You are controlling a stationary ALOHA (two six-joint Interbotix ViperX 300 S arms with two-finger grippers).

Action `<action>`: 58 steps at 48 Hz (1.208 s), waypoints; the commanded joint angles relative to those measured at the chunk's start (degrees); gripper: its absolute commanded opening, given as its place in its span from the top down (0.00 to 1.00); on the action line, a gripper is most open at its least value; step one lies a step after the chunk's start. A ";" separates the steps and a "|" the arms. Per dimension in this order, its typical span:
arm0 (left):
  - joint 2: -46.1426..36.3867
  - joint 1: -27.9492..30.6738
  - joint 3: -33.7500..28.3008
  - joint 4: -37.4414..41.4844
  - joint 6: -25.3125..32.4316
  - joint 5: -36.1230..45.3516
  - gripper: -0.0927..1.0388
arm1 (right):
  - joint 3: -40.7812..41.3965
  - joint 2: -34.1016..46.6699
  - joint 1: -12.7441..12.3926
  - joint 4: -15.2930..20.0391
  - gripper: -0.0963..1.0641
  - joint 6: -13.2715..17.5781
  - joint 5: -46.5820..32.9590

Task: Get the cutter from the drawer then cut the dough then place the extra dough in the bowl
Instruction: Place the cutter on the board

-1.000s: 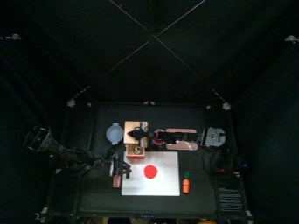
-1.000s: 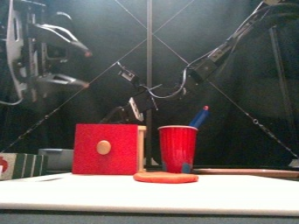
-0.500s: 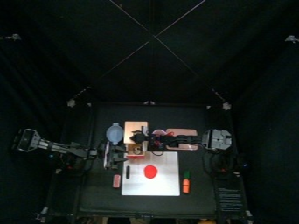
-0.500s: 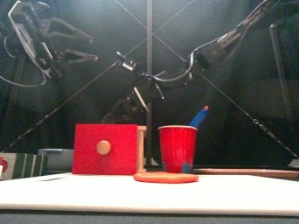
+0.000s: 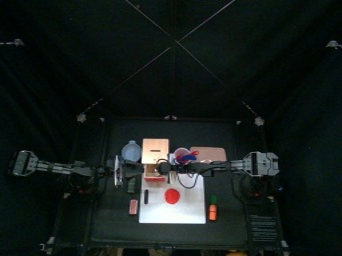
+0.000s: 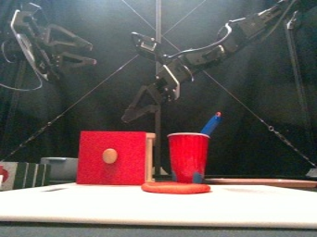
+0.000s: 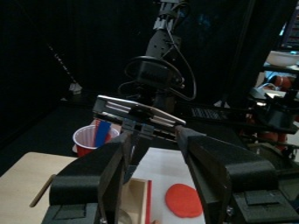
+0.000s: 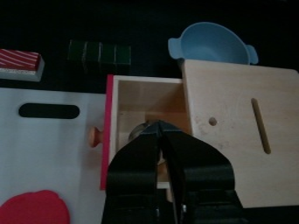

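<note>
The pale wooden box (image 5: 156,150) stands behind the white cutting board (image 5: 194,212), and its red-fronted drawer (image 8: 107,131) is pulled out. A glint of metal, likely the cutter (image 8: 142,129), lies inside the drawer. My right gripper (image 8: 158,131) hangs above the drawer with its jaws together and nothing seen between them; the front view shows the right gripper (image 6: 155,93) well above the box. The red dough disc (image 5: 173,197) lies on the board. Left of the box sits the blue-grey bowl (image 5: 130,152). My left gripper (image 6: 56,51) is open, raised at the left.
A red cup (image 5: 211,211) with a blue knife stands behind the board, right of the box. A dark green sushi roll (image 8: 100,52) and a red-and-white toy (image 8: 20,63) lie left of the board.
The left arm has drawn back to the left and risen away from the box. The right arm has moved forward from above the box and now reaches over the open drawer.
</note>
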 commanded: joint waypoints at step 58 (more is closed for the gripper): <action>0.00 1.58 0.53 -3.25 -0.18 -1.67 0.18 | -2.55 4.04 -1.23 1.58 0.36 0.00 1.49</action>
